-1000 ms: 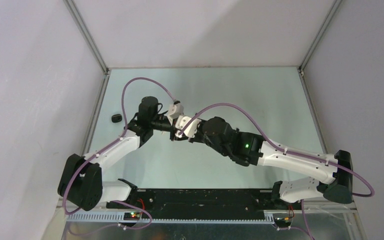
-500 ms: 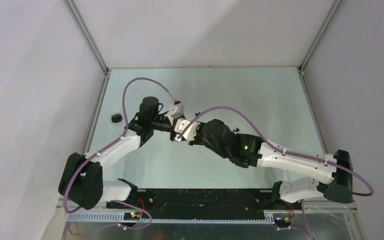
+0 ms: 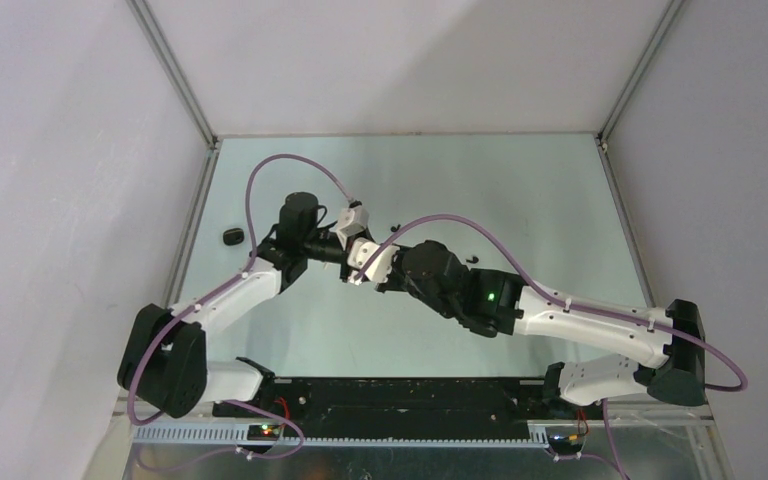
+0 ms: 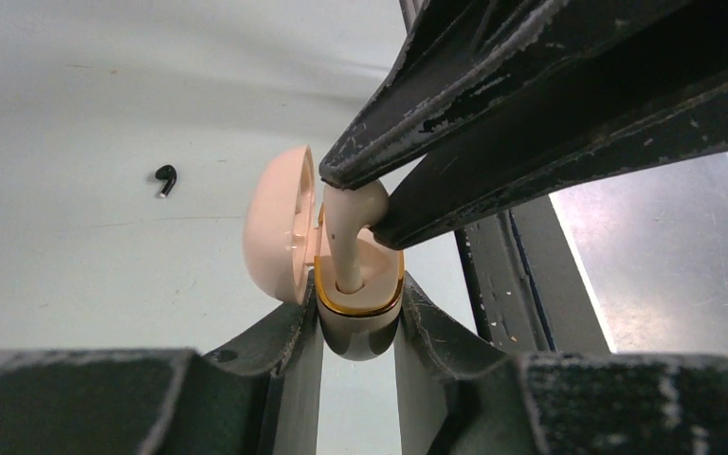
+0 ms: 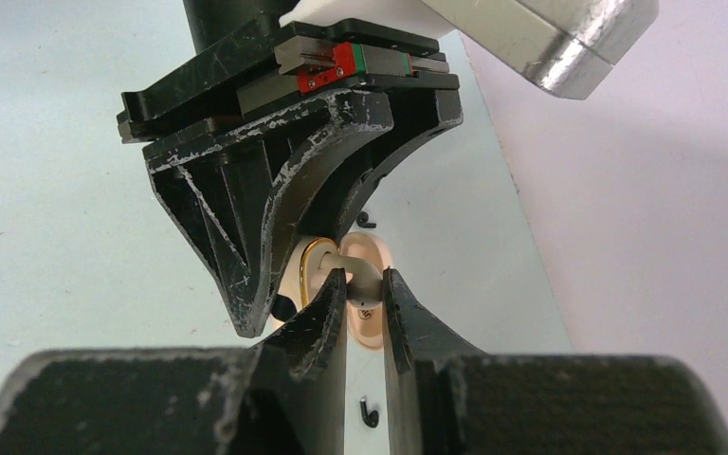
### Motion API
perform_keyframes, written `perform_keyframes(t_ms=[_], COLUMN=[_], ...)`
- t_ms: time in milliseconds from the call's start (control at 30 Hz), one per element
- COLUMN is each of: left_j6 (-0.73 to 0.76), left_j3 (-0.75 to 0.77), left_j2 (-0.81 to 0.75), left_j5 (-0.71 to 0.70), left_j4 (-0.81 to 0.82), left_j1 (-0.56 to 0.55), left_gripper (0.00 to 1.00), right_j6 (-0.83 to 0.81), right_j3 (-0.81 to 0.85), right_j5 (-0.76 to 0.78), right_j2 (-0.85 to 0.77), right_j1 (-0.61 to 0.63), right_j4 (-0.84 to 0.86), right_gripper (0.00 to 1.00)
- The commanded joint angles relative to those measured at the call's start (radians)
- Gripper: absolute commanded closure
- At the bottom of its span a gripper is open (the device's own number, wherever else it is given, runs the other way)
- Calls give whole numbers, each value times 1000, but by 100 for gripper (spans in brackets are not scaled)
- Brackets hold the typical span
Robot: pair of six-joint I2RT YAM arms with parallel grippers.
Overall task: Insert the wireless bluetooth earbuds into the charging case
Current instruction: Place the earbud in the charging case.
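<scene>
Claws meet tip to tip over the left-middle part of the pale green worktop [image 4: 76, 265], each arm reaching in from its own side; the left claw [image 4: 358, 294] is clenched on the small rounded cream-coloured charging case [image 4: 360, 332], its two worn black fingers pressing the body from either side just under the gold rim [image 4: 327, 301]; the case is held clear of the worktop with its opening facing the right claw [image 5: 362, 280]; the hinged lid [image 4: 280, 227] stands open, swung back to one side of the body; the right claw is clenched on the head of a tiny cream-white earbud [image 4: 351, 213] with a short stem; that stem points into the case and its end sits inside the gold-rimmed opening, while the head remains outside, pinched between the fingertips; how deep the stem has gone into its slot I cannot tell; a tiny black earbud [image 4: 164, 177] lies loose on the worktop, well apart from the case, beyond the open lid in the left wrist view; in the overhead view a small dark oval object [image 3: 231, 236] rests near the left edge of the worktop, apart from both arms; what it is cannot be made out at that size.
</scene>
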Motion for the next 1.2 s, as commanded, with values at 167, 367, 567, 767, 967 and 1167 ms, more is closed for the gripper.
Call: perform_keyframes(t_ms=[167,367,567,767,967,1167], left_j6=[-83,-80,-19,41,107,202], left_j3=[44,34,28,38,50,63], left_j2=[12,2,-10,-12,-25,-72], left_j5=[38,41,35,33,30,24], left_j4=[77,87,44,-13,-78,-185], left_j1=[8,12,12,12,12,35], left_gripper=[100,100,100,100,100,100], right_j6=[3,-5,6,89,180,239], right_j3=[-5,-11,17,147,307,385], right_j5=[30,39,21,-124,-432,-619], right_j2=[26,32,20,-12,-38,-69], right_j1=[26,36,34,-14,-104,-290], right_j4=[53,58,25,-145,-348,-391], right_gripper=[98,98,72,55,48,43])
